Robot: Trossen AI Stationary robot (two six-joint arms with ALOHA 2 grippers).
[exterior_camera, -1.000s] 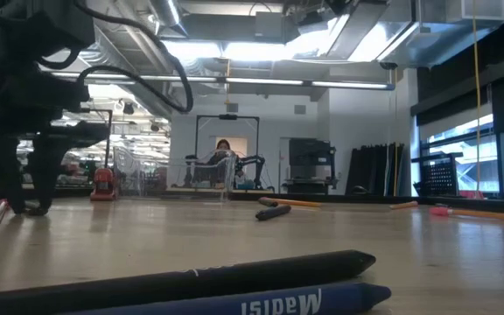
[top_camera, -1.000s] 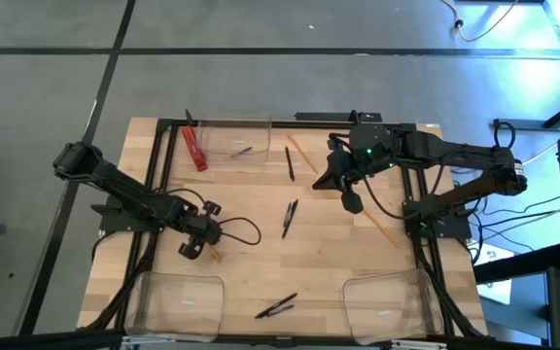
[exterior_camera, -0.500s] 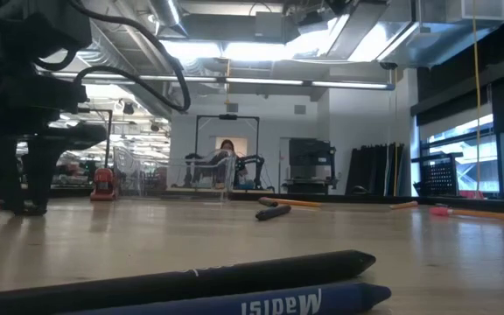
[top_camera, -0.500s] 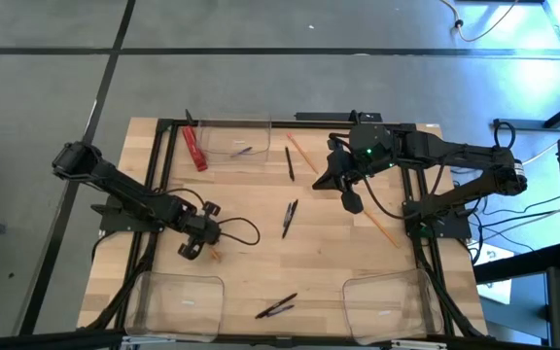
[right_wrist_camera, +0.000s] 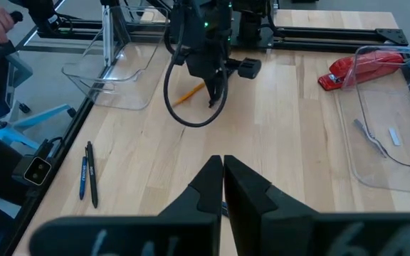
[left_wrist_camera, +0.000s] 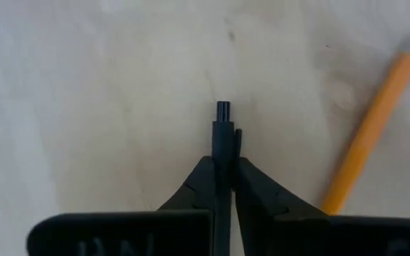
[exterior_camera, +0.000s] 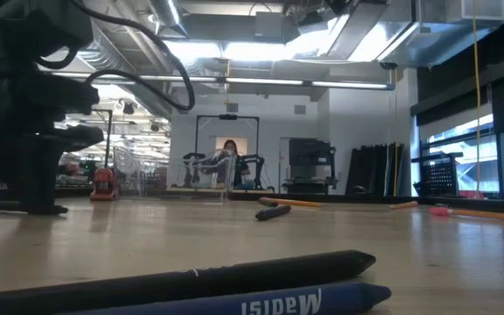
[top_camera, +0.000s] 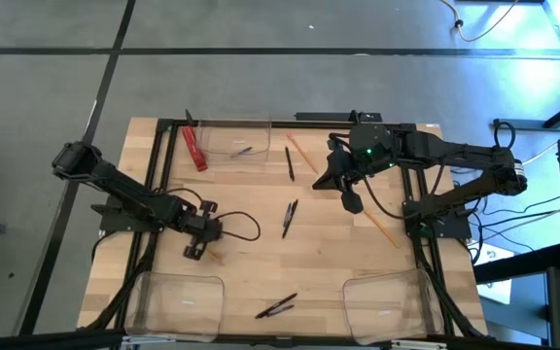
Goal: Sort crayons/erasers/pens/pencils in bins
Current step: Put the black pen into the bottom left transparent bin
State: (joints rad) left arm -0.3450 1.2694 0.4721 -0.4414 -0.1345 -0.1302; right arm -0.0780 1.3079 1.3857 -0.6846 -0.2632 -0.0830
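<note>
Two slim dark fingers of the left hand (left_wrist_camera: 223, 167) pinch a thin black pen (left_wrist_camera: 222, 135) over pale wood.

Pale wood table (top_camera: 329, 262), clear plastic bins (top_camera: 176, 301), prob. glossy

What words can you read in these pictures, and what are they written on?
"Madisi": white letters, upside down, on the blue stick lying nearest the low camera; this is my best reading.
Raised letters on the body of the left end effector, at the wrist picture's bottom edge: cut off, not readable.
Small white tag in the clear bin: too small to read.
</note>
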